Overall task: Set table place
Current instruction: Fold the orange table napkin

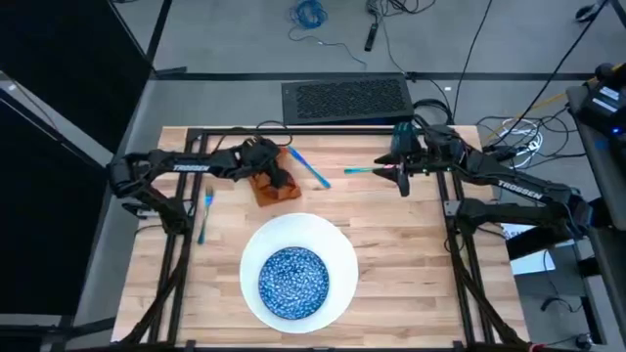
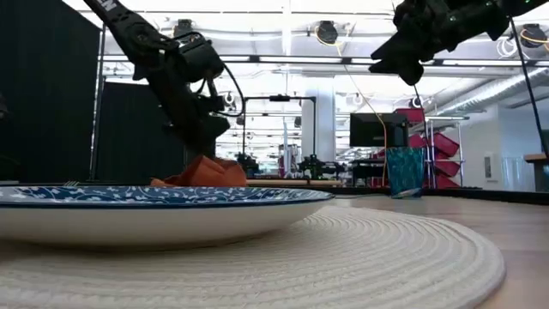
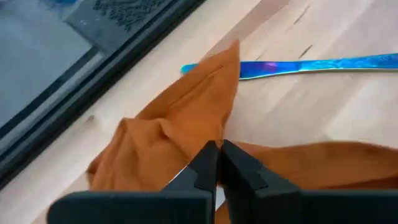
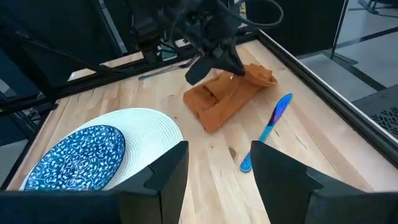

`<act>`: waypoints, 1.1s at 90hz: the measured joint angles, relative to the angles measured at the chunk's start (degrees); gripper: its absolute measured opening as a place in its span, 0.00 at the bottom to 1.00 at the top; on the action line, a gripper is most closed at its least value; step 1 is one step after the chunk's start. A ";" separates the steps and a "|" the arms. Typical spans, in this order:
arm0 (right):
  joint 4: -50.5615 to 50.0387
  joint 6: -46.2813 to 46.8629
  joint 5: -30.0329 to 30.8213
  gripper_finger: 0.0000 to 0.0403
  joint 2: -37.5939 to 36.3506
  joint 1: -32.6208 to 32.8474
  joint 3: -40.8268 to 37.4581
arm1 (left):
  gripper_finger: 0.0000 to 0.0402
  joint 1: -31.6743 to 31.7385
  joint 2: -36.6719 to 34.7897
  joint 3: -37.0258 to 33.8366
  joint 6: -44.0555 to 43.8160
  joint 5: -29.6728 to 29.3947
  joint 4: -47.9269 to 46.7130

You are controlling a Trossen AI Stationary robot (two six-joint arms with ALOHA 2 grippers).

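Light butcher-block wooden tabletop (image 1: 391, 254) with black metal rail frame is carrying a partly laid setting; beyond its far edge a dark perforated panel (image 1: 344, 98) and loose cables are lying on grey floor.

- Large white round placemat (image 1: 337, 256): sitting near the front edge, middle; a blue speckled bowl (image 1: 292, 282) is resting centred on it, apparently already placed as the anchor of the setting.
- Orange cloth napkin (image 1: 277, 186): lying crumpled just behind the placemat, left of centre. Its long axis is running diagonally, from the far left toward the near right, one peak being lifted off the wood.
- Left gripper (image 3: 219, 163): closing its fingers on a fold of the napkin, presumably to drag or straighten it.
- Light-blue knife (image 4: 268, 130): lying flat just beside the napkin's right edge, long axis diagonal and roughly parallel to the cloth.
- Light-blue fork (image 1: 205, 213): lying by the left rail, well apart from the placemat, long axis roughly front to back; which end carries the tines cannot be told.
- Third light-blue utensil (image 1: 359, 170): lying crosswise near the right gripper.
- Small teal cup (image 2: 404, 172): standing upright at the far right.
- Right gripper (image 4: 217, 165): hovering above the table's far right area, fingers spread wide and empty, probably waiting its turn.
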 joint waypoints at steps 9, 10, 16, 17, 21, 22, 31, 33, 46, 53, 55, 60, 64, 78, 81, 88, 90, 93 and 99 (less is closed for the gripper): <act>0.00 -0.65 0.00 0.40 -0.02 0.00 0.00 | 0.00 -0.05 0.07 -0.55 -0.29 -1.06 -2.46; -0.02 -0.66 0.00 0.40 0.00 0.00 0.00 | 0.00 -0.05 0.07 -0.73 -0.31 -1.07 -2.41; -0.02 -0.70 0.00 0.40 -0.01 0.00 0.00 | 0.00 -0.05 0.07 -2.00 -0.72 -1.20 -2.10; -0.02 -0.71 0.00 0.40 -0.02 0.00 0.00 | 0.00 -0.05 0.07 -2.27 -0.92 -1.25 -1.97; 0.00 -0.75 0.00 0.40 -0.02 0.00 0.00 | 0.00 -0.05 0.07 -3.58 -1.73 -1.54 -1.38; 0.00 -0.75 0.00 0.40 -0.02 0.00 0.00 | 0.00 -0.05 0.07 -3.95 -1.84 -1.63 -1.20; -0.02 -0.77 0.00 0.40 -0.02 0.00 0.00 | 0.00 -0.07 0.07 -6.38 -2.32 -1.75 0.69; -0.02 -0.77 0.00 0.40 -0.01 0.00 0.00 | 0.00 -0.11 0.07 -6.69 -2.30 -1.78 1.42; 0.35 -0.78 0.00 0.40 0.00 0.00 0.00 | 0.00 -0.18 0.07 -7.26 -3.26 -1.90 2.39; 0.73 -0.74 0.00 0.40 0.00 0.00 0.00 | 0.00 -0.17 0.07 -7.26 -3.26 -0.47 2.01; 0.76 -0.71 0.00 0.40 0.00 0.00 0.00 | 0.01 -0.16 0.07 -7.26 -3.26 0.29 2.01; 0.91 -0.67 0.00 0.40 0.00 0.00 0.00 | 0.02 -0.16 0.07 -7.26 -2.84 2.05 1.94; 1.09 -0.13 0.00 0.40 0.01 0.00 0.00 | 0.04 -0.18 0.07 -7.26 -2.71 2.80 1.85; 1.99 3.01 0.42 0.40 4.68 1.22 0.00 | 0.11 -0.17 0.07 -7.31 -4.81 2.48 -0.75; 3.03 3.54 0.75 0.40 6.93 1.88 0.00 | 0.12 -0.16 0.07 -7.31 -4.79 2.40 -0.86; 8.15 4.62 1.63 0.40 13.47 3.91 -0.02 | 0.13 -0.17 0.07 -7.31 -4.79 2.36 -0.58; 10.57 4.99 1.55 0.39 15.41 4.44 -0.02 | 0.13 -0.18 0.07 -7.29 -4.80 2.36 -0.38; 14.56 5.75 1.46 0.39 18.59 5.26 -0.02 | 0.13 -0.18 0.07 -7.29 -4.79 2.36 -0.21; 22.04 8.01 1.36 0.37 24.78 6.52 0.07 | 0.14 -0.22 0.07 -7.29 -4.89 2.36 -0.11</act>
